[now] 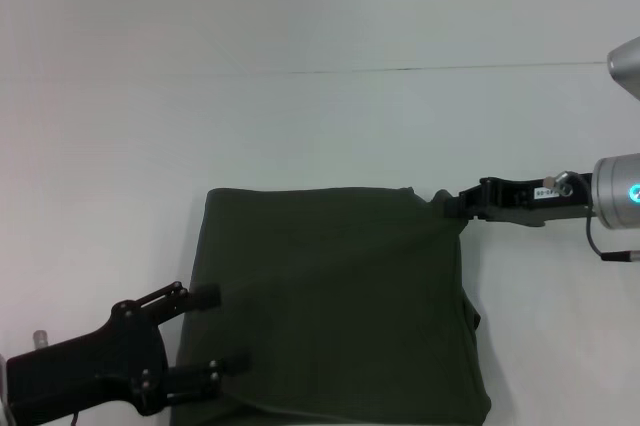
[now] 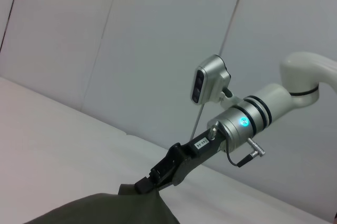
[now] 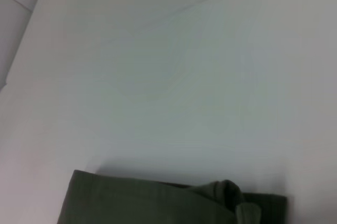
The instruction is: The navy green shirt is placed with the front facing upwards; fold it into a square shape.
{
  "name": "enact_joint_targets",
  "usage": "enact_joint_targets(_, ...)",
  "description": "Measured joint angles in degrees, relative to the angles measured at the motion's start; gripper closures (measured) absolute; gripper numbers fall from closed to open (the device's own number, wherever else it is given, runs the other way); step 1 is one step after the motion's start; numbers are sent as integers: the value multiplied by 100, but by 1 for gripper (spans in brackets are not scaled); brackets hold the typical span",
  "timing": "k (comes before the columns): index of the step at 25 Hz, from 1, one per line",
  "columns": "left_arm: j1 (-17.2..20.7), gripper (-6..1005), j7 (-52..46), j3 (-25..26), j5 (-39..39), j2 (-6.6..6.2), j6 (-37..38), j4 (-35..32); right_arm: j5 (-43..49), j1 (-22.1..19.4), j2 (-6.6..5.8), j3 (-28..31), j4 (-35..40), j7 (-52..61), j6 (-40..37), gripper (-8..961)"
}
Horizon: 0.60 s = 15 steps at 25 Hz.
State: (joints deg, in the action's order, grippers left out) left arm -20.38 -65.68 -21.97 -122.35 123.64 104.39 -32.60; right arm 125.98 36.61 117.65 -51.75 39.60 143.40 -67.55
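Olive cotton navy green shirt [image 1: 335, 296] lies folded, soft and limp, far corner pinched in right gripper [image 1: 447, 203]; left gripper [image 1: 212, 331] spread apart over near-left edge, best grabbed at corners.

You had bare white tabletop [image 1: 330, 126] on the far side of the folded dark olive-green cotton shirt [image 1: 335, 296], and more of it to the shirt's left. On its right, the black right gripper [image 1: 447, 203] was pinched on the shirt's far right corner, with its arm stretching away across that side of the table. At the near left, the black left gripper [image 1: 214, 330] stood spread over the shirt's left edge, blocking that approach.
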Motion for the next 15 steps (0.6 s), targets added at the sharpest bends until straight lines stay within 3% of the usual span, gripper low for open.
enact_joint_targets(5, -132, 95, -825, 1, 30, -111, 96, -31, -87, -34, -43, 568, -16, -482, -477, 873)
enact_joint_targets(9, -301, 95, -1682, 23, 65, -268, 172, -44, -490, -212, -141, 1487, -14, -1139, -1136, 723)
enact_joint_targets(15, -447, 95, -2226, 51, 72, -375, 114, -119, -875, -555, -320, 1881, -14, -1739, -1423, 461)
